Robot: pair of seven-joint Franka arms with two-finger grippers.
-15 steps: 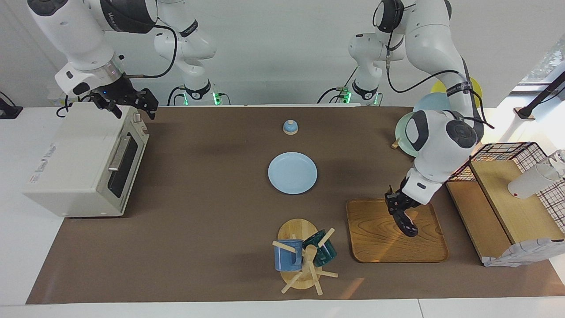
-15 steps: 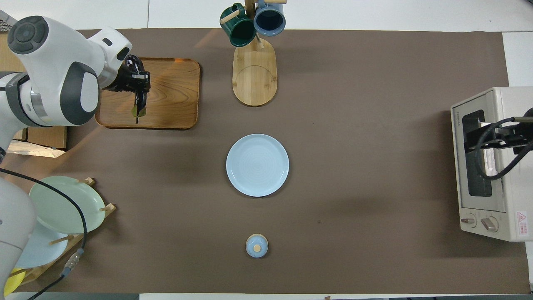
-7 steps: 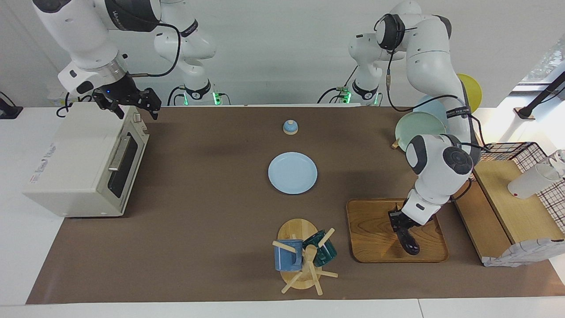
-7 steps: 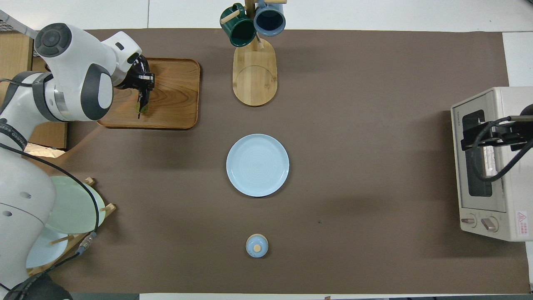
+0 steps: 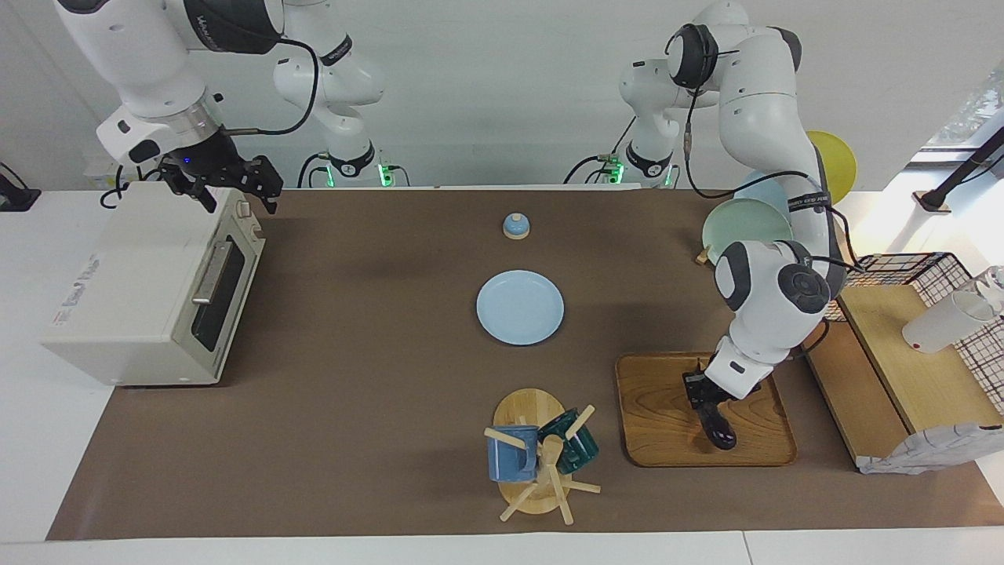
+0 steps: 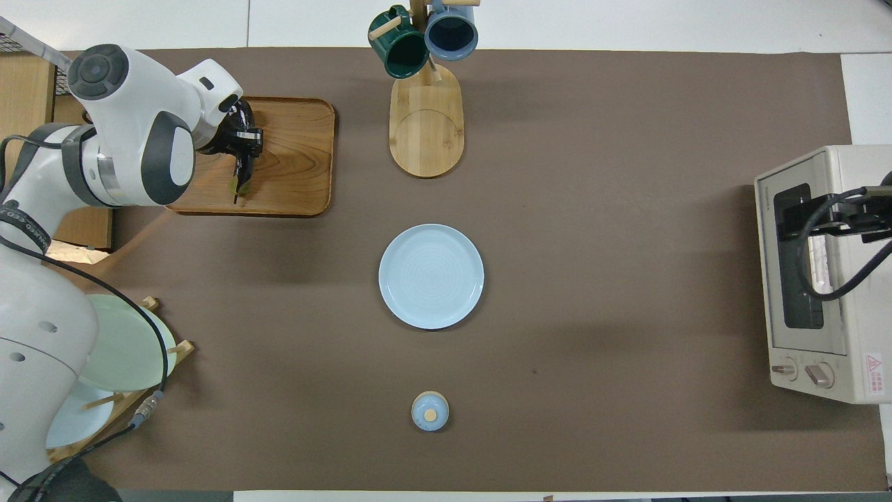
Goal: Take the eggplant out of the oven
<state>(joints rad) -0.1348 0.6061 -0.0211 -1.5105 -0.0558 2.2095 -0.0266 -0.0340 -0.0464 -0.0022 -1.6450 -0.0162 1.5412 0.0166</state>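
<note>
We lower the left end effector [image 5: 708,402], still clamping the glossy dark-purple eggplant [image 5: 719,428], onto the wooden tray [image 5: 659,408]; the right end effector [image 5: 223,184] stays open above the cream oven [image 5: 133,290].

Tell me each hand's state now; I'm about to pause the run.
Left hand: closed on the eggplant, over the wooden tray.
Right hand: open, holding nothing, above the oven.

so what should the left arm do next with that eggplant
Probably open the jaws and lift away: the left gripper holds the slender dark purple eggplant low over, perhaps touching, the rectangular wooden tray, well clear of the cream-white toaster oven.
</note>
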